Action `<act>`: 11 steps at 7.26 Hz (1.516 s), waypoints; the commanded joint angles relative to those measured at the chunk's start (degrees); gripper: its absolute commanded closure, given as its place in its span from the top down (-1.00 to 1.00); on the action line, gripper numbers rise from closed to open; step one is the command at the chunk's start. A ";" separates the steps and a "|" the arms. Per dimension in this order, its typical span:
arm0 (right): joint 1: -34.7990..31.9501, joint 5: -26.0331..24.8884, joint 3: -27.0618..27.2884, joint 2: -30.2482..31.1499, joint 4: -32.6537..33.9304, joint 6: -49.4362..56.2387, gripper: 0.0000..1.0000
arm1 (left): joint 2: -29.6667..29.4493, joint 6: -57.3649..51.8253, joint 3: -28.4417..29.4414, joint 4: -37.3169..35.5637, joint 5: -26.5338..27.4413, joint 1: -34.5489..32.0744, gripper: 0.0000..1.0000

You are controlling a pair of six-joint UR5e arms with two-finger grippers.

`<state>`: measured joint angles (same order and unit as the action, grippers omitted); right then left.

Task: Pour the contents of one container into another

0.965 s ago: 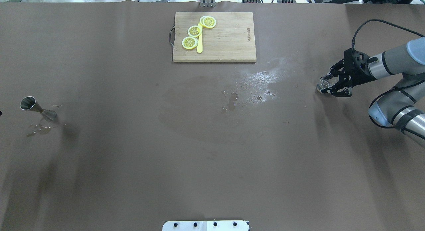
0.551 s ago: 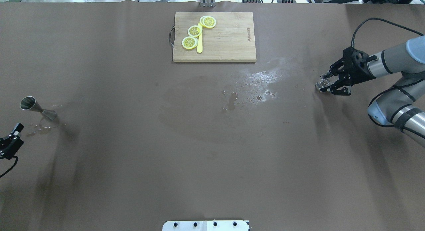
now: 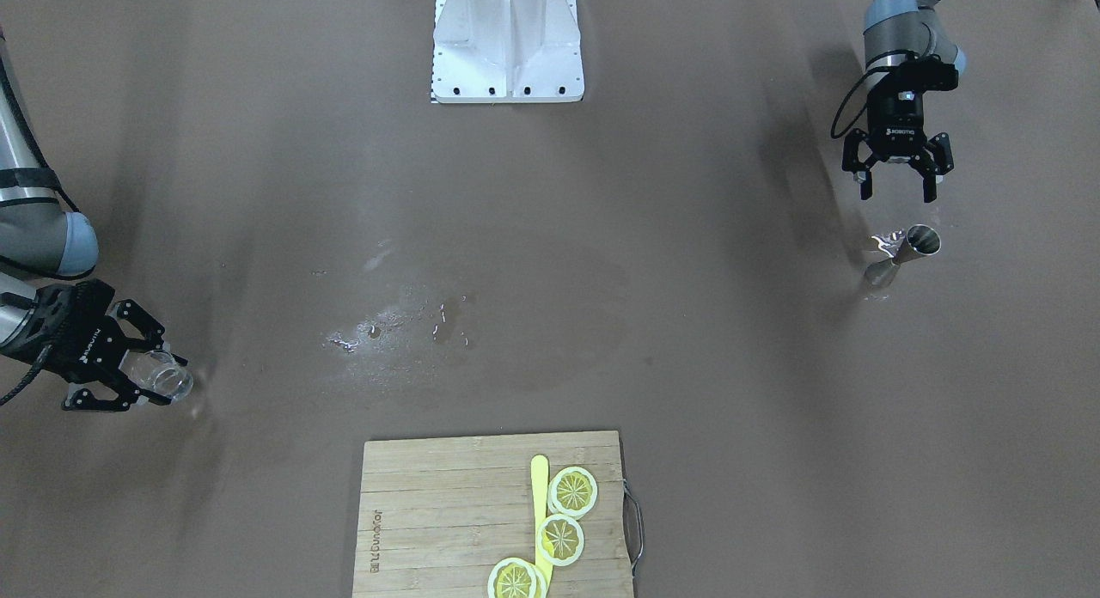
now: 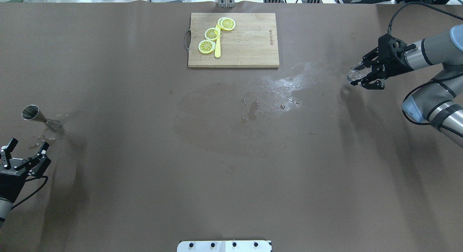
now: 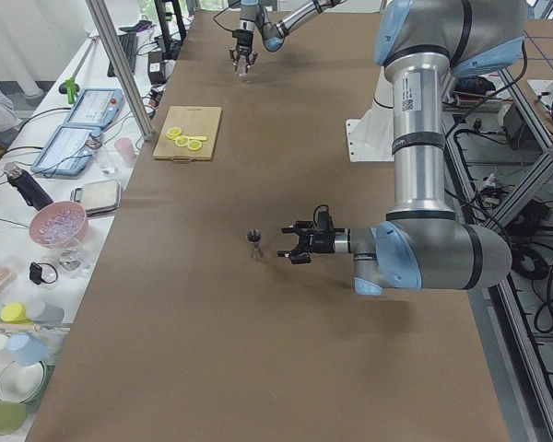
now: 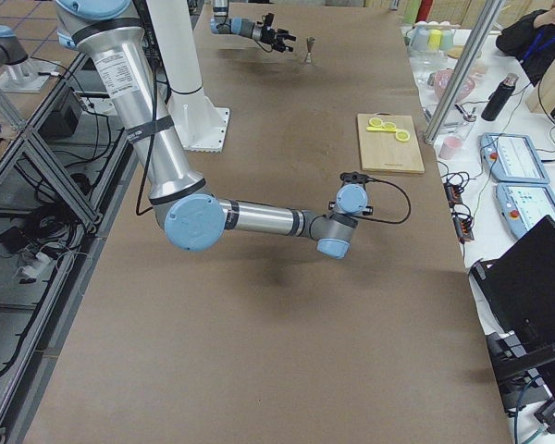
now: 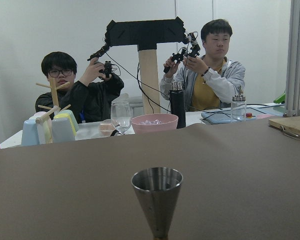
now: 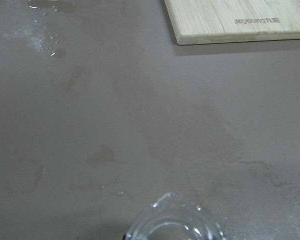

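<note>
The clear glass beaker [image 4: 352, 75] sits between the fingers of my right gripper [image 4: 355, 75], which is shut on it at the table's far right, a little above the cloth. The beaker [image 3: 165, 376] shows the same in the front view, and its rim [image 8: 174, 224] fills the bottom of the right wrist view. The steel jigger [image 4: 39, 116] stands upright at the far left, in small wet spots. My left gripper [image 4: 28, 145] is open, just short of the jigger [image 3: 904, 249] and level with it. In the left wrist view the jigger [image 7: 157, 199] stands straight ahead.
A wooden cutting board [image 4: 249, 45] with lemon slices [image 4: 212, 33] and a yellow knife lies at the back centre. A wet smear [image 4: 285, 86] marks the cloth right of centre. Two people and tableware [image 7: 150, 122] are beyond the table's back edge.
My left gripper has come in from the left edge, open, toward the jigger. My right gripper has carried the beaker up and toward the back of the table.
</note>
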<state>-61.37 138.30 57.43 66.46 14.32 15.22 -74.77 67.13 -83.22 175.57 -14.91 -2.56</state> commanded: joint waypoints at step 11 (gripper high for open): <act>-1.64 1.80 27.18 1.73 18.70 -8.45 -1.00 | -4.94 27.97 -3.97 -32.75 -5.47 -10.17 0.68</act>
<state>-62.95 140.09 80.35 67.08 29.82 6.78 -78.37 95.16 -87.44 142.96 -19.79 -11.42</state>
